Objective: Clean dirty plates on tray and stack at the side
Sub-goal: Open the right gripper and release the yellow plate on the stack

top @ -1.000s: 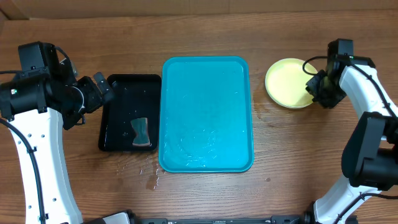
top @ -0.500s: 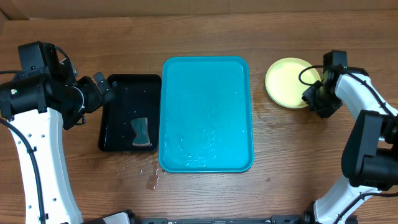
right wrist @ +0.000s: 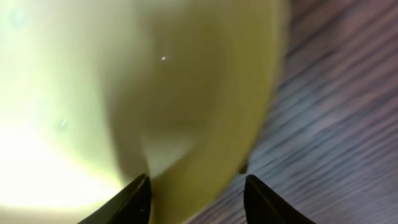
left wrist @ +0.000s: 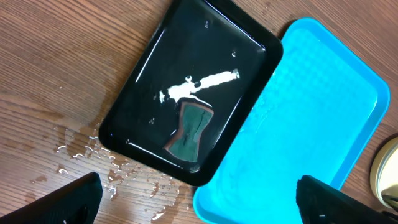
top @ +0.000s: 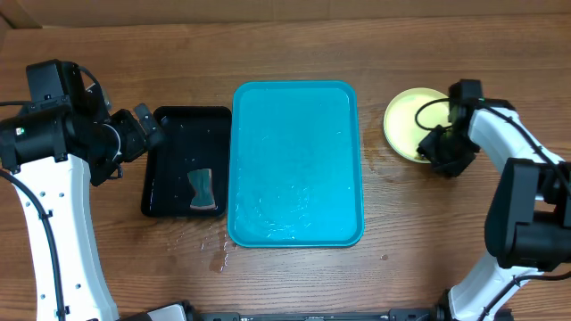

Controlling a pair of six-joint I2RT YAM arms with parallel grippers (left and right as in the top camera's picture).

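Your right gripper (right wrist: pixel 196 200), jaws parted, sits at the yellow-green plate (right wrist: pixel 93 93); your left gripper (left wrist: pixel 202 202), jaws wide apart, hangs above the black tray (left wrist: pixel 143 87).

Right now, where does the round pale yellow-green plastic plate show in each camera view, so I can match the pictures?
Overhead: pale yellow-green plate at upper right, right of the turquoise tray.
Left wrist: plate is a sliver at the lower right edge.
Right wrist: plate fills the left and middle.
Shared landmark: wooden table.
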